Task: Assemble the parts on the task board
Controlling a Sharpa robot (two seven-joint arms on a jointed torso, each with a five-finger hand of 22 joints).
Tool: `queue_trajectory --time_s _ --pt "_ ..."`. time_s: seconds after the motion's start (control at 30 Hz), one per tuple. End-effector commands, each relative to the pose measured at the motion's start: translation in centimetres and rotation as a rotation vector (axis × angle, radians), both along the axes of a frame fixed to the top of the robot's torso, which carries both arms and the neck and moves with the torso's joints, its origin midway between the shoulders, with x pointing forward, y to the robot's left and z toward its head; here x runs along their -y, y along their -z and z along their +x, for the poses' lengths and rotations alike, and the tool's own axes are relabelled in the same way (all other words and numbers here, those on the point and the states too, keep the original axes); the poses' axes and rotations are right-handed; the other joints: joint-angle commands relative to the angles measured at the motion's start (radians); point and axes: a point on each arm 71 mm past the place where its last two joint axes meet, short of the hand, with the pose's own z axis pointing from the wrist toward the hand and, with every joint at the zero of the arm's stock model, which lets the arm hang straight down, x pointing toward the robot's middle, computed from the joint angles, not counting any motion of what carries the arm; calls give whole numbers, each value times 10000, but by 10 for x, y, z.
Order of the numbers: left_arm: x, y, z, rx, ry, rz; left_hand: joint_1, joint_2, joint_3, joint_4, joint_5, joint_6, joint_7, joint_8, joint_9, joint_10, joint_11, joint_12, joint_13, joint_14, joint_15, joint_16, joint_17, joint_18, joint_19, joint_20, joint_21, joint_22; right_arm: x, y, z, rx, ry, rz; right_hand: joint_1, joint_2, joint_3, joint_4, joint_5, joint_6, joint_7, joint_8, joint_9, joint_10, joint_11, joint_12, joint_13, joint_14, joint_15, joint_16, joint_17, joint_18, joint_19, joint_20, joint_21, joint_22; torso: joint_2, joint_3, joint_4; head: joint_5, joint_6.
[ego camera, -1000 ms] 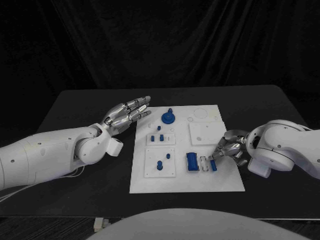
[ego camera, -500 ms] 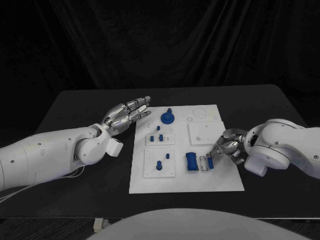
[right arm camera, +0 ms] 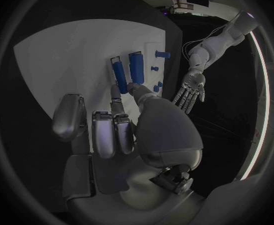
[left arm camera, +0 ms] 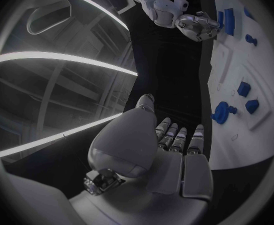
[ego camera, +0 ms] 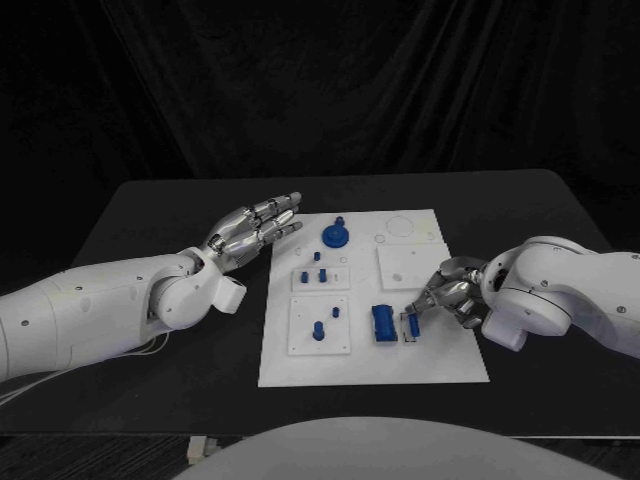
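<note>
Task looks partway through. On the task board (ego camera: 371,370) several blue parts already stand in their plates: a round knobbed part (ego camera: 336,236) near the far edge, small pegs (ego camera: 314,275) on the middle-left plate, another peg pair (ego camera: 319,331) on the near-left plate. The far-right plate (ego camera: 407,229) and the middle-right plate (ego camera: 404,268) look bare, so more seating is probably left.

Work now is at the near-right of the board. A wide blue block (ego camera: 384,324) sits there, and just beside it, toward the board's right edge, a narrow blue bar (ego camera: 411,325). The right hand (ego camera: 456,296) comes over the board's right edge with its fingers (right arm camera: 115,93) bunched down at that bar; fingertips are touching or at least right against it. Whether it actually pinches the bar I cannot tell, the contact is hidden under the fingers in both views.

Left hand (ego camera: 254,227) hovers off the board's far-left corner, over the table (ego camera: 162,215), fingers straight and apart, holding nothing, well apart from all parts.
</note>
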Motion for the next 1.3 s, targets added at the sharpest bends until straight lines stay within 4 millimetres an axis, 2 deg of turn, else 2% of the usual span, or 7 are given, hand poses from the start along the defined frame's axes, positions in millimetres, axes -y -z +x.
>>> queue_trajectory --time_s 0.03,0.23,0.93,1.2,1.3 --pt "2 -1 -1 21 65 -210 95 7 80 3 50 -42 48 41 7 -1 35 49 11 15 16 -17 -15 113 19 56 42 4 0 1 0 -178 -36 -117 -83 -52 60 -22 -78 -88 4 37 12 1042 -18 26 2635 715 -31 -40 1060 95 -78 8 -76 1205 -1 -1 4 6 0" --pt "2 -1 -1 18 60 -205 95 7 80 3 50 -42 48 41 7 -1 35 49 11 15 16 -17 -15 113 19 56 42 4 0 3 0 -167 -289 -306 -137 -79 131 -66 -263 -167 24 7 32 1042 -4 26 2635 692 -23 -97 960 122 -122 13 -249 1146 1 -1 -3 19 0" --pt "2 -1 -1 -14 99 -203 100 -1 80 -3 53 -37 53 43 8 -1 32 49 11 15 17 -17 -15 113 20 57 43 6 0 5 -1 -146 -466 -446 -190 -62 184 -76 -370 -179 34 8 52 1042 5 26 2635 669 -16 -154 860 141 -149 18 -372 1102 7 2 -11 75 0" --pt "3 0 0 -28 113 -201 110 -11 84 -13 62 -54 53 41 6 -3 29 40 9 14 23 -18 -15 113 16 59 40 -2 -1 5 -1 -152 -478 -442 -466 -55 217 20 -802 -165 18 18 96 1042 -8 26 2635 649 -22 -231 751 154 -151 23 -502 1051 -6 1 -11 104 0" --pt "2 0 0 -31 112 -198 110 -11 84 -13 62 -54 53 41 6 -3 29 40 9 14 23 -18 -15 113 16 59 40 -2 -1 6 -1 -151 -473 -442 -479 -46 226 24 -836 -152 13 25 103 1042 -12 26 2635 643 -24 -247 722 159 -156 21 -533 1040 -5 2 -10 105 0"
